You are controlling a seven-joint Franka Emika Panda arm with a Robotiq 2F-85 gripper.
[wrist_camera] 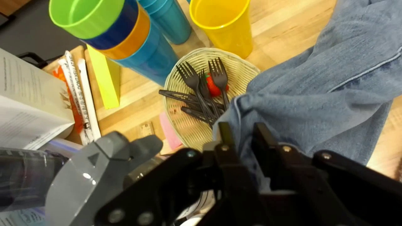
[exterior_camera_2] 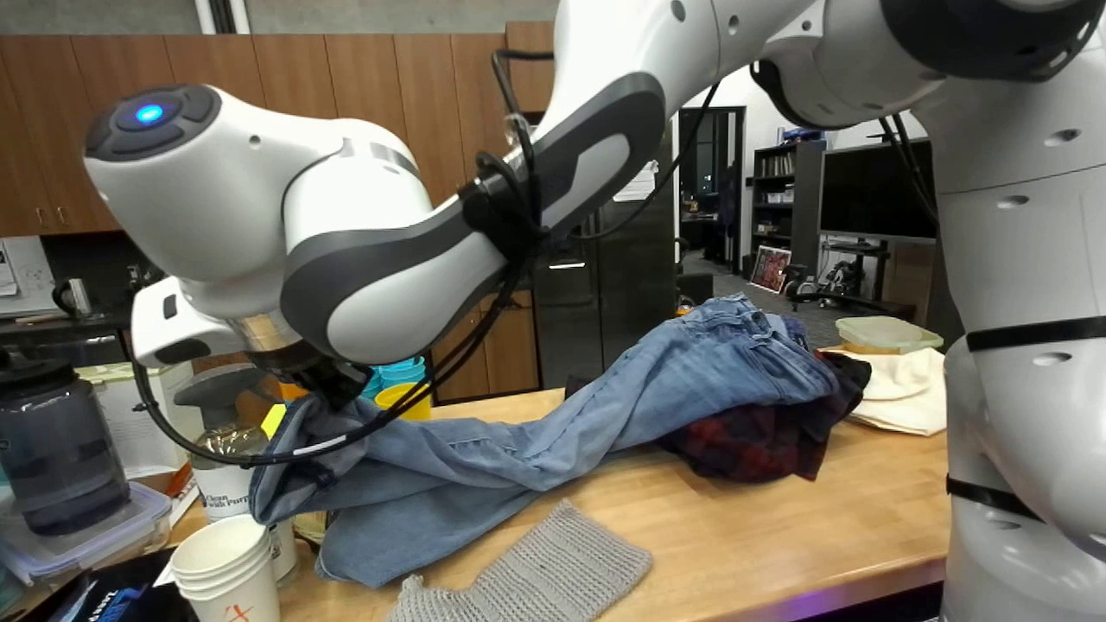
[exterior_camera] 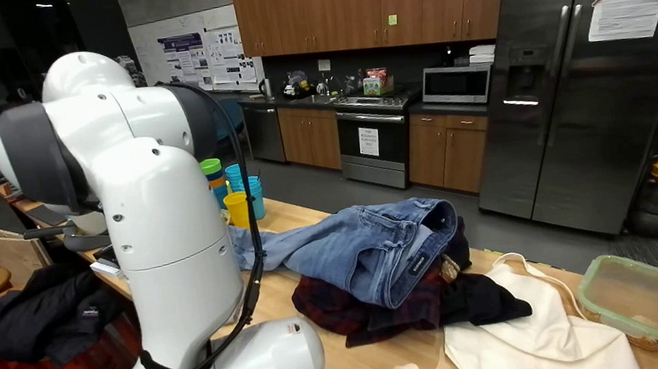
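Note:
Light blue jeans (exterior_camera_2: 536, 449) stretch along the wooden table in both exterior views. Their waist end rests on a heap of clothes, and the leg end is raised near the gripper. In the wrist view, the dark gripper (wrist_camera: 241, 124) is right at the leg's hem; its fingers stand a little apart, with folded denim (wrist_camera: 314, 119) showing in the gap and around them. No firm pinch on the cloth is visible. Just beyond the fingertips is a woven basket (wrist_camera: 240, 67) of black plastic forks (wrist_camera: 191, 80), partly covered by the denim.
Stacked coloured cups (wrist_camera: 125, 37) and a yellow cup (wrist_camera: 234, 36) border the basket. A grey-headed spray bottle (wrist_camera: 91, 179) stands close beside the gripper. Paper cups (exterior_camera_2: 225, 570) and a grey knit cloth (exterior_camera_2: 553, 570) lie nearer the front. A plaid shirt (exterior_camera: 373, 311) lies under the jeans.

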